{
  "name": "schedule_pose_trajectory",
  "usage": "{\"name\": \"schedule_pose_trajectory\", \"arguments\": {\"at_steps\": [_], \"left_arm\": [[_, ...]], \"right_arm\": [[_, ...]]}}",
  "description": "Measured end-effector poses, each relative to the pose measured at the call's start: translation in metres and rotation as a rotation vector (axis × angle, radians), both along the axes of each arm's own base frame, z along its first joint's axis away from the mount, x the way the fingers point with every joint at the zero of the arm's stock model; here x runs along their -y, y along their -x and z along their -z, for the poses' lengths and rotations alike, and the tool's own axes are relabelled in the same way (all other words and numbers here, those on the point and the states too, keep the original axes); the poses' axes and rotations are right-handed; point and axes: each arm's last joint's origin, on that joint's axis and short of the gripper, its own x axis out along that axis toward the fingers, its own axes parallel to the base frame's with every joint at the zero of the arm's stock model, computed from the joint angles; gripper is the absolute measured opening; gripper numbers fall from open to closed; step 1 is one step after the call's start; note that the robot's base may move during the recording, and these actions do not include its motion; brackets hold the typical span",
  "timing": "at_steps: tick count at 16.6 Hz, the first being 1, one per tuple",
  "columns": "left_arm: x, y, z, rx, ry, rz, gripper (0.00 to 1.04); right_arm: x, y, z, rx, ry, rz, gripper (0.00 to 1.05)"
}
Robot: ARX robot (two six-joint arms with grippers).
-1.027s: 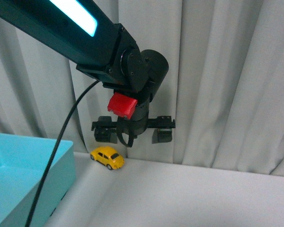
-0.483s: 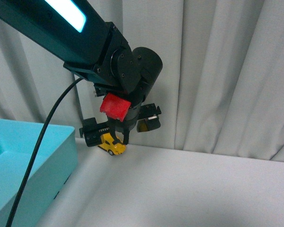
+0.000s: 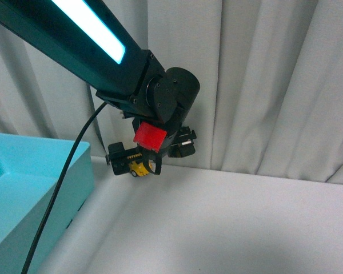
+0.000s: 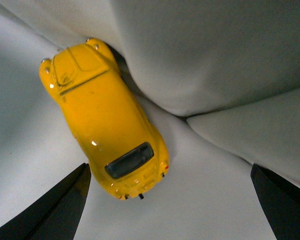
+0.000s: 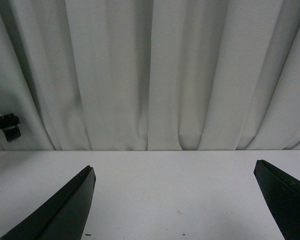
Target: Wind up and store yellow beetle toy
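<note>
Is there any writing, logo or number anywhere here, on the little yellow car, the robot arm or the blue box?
No readable word, number or sign shows in any view.
yellow beetle toy: glossy paint only, no legible badge or plate.
red block above the left gripper: plain.
turquoise bin: plain.
glowing strip on the arm: light only, no characters.

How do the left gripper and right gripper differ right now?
Pose: the left gripper points down at the table, while the right gripper faces level toward the curtain. Contents: the yellow beetle toy lies off-centre between the left gripper's jaws, against the curtain; the right gripper spans only bare table. Both are open and hold nothing.
</note>
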Motion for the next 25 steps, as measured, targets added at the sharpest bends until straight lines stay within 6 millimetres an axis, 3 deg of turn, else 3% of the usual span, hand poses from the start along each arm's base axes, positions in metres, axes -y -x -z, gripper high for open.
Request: {"name": "schedule_pose_trajectory", "arguments": {"at_steps": [6, 13, 14, 18, 19, 23, 25], "left_arm": [[-0.016, -0.020, 0.007, -0.027, -0.042, -0.007, 0.98], [-0.021, -0.012, 0.018, -0.084, -0.117, -0.001, 0.98], [-0.022, -0.010, 0.022, -0.094, -0.124, 0.006, 0.96], [-0.022, -0.006, 0.028, -0.098, -0.129, 0.006, 0.56], [-0.021, -0.006, 0.028, -0.097, -0.131, 0.008, 0.51], [-0.025, -0.003, 0.021, -0.103, -0.126, 0.033, 0.50], [-0.030, 0.000, 0.009, -0.078, -0.113, 0.052, 0.50]], "right_arm": [[0.000, 0.000, 0.000, 0.000, 0.000, 0.000, 0.98], [0.000, 0.000, 0.000, 0.000, 0.000, 0.000, 0.98], [0.000, 0.000, 0.000, 0.000, 0.000, 0.000, 0.98], [0.000, 0.000, 0.000, 0.000, 0.000, 0.000, 0.98], [0.000, 0.000, 0.000, 0.000, 0.000, 0.000, 0.98], [0.000, 0.000, 0.000, 0.000, 0.000, 0.000, 0.98], [0.000, 0.000, 0.000, 0.000, 0.000, 0.000, 0.98]]}}
